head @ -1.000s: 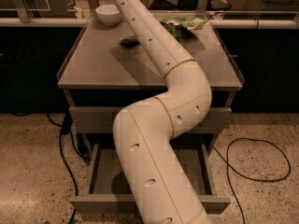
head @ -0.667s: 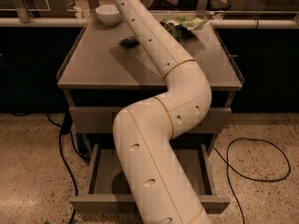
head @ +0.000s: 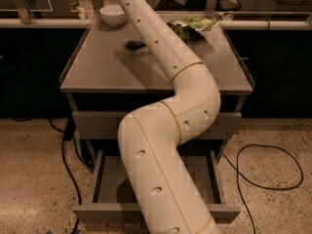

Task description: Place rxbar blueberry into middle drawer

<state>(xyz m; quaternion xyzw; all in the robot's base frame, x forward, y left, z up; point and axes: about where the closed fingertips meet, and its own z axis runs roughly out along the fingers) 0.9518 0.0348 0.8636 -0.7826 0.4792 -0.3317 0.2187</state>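
Hand off-frame, top; rxbar blueberry (head: 135, 44) on grey cabinet top (head: 97, 69); speckled floor (head: 29, 179).

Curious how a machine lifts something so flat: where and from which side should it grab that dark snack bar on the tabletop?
Probably from above, pinching the rxbar blueberry across its short width: it lies flat on the table, so only its long edges offer grip. The tool is out of view above the picture.
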